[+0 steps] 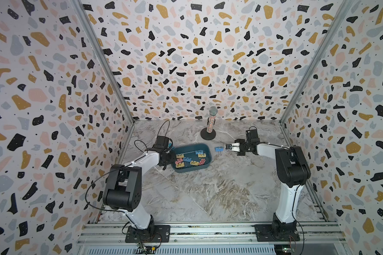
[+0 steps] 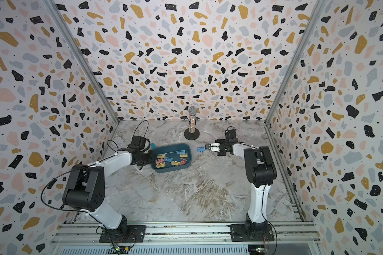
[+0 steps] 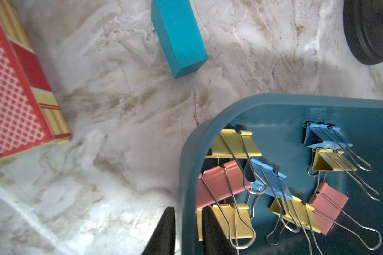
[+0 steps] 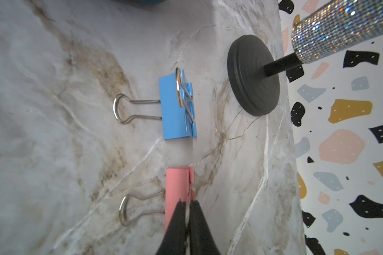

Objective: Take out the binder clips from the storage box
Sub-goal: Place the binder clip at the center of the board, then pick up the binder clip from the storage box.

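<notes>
"Marbled worktop (image 1: pixel 208 198) and speckled walls (image 1: pixel 53 88), fine, but where was the storage box (image 1: pixel 191 146)?"

"Left of the middle, flat on the marble. Eight binder clips (image 3: pixel 268 178) lay loose inside it, yellow, pink and blue, some overlapping."

"And your left jaws?"

"Part open, straddling the wall at the box's left end: one fingertip (image 3: pixel 212 234) inside, beside a yellow clip (image 3: pixel 228 220), its partner outside, the rim between them, not pinched."

"Any clips out?"

"Two. A blue clip (image 4: pixel 177 106) lay on the marble between the box and my right jaws, one wire handle flat, the second folded over its body. A pink clip (image 4: pixel 178 187) lay just beside it."

"Were the right jaws holding that one?"

"Their tips flanked its raised wire handle with only a sliver of gap. Whether they pinched the wire or merely sat beside it, I could not tell."

"Anything else?"

"A glittery microphone (image 1: pixel 211 123) stood upright on a round black base (image 4: pixel 252 84) behind the blue clip, near the back wall. Outside the box lay a teal block (image 3: pixel 177 37) and a red patterned carton (image 3: pixel 13 99)."
</notes>
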You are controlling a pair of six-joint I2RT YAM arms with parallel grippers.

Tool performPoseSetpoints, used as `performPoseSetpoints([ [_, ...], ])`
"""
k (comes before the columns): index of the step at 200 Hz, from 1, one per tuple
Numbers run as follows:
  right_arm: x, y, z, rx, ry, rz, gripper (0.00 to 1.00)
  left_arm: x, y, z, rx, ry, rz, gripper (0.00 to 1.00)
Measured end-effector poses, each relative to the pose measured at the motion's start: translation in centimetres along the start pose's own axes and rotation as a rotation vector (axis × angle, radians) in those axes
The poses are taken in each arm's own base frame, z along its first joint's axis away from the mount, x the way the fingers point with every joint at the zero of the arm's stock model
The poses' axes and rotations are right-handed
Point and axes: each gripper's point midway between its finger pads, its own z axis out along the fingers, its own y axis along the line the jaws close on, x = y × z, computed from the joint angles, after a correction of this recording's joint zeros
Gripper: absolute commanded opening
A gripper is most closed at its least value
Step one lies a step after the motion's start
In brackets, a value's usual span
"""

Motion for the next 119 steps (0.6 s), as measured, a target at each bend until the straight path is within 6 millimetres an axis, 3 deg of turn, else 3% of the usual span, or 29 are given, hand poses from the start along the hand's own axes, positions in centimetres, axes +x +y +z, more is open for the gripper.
performPoseSetpoints([
  [77, 0.4, 1.2, 0.1, -0.016, 0.012, 0.029, 0.33, -0.2, -0.1, -0.3, 0.004, -0.009, 0.001, 0.25],
  [119, -1.1, -1.1, -1.9, 0.046, 0.008, 0.03, 0.4, -0.1, -0.1, -0.3, 0.004, -0.009, 0.001, 0.25],
])
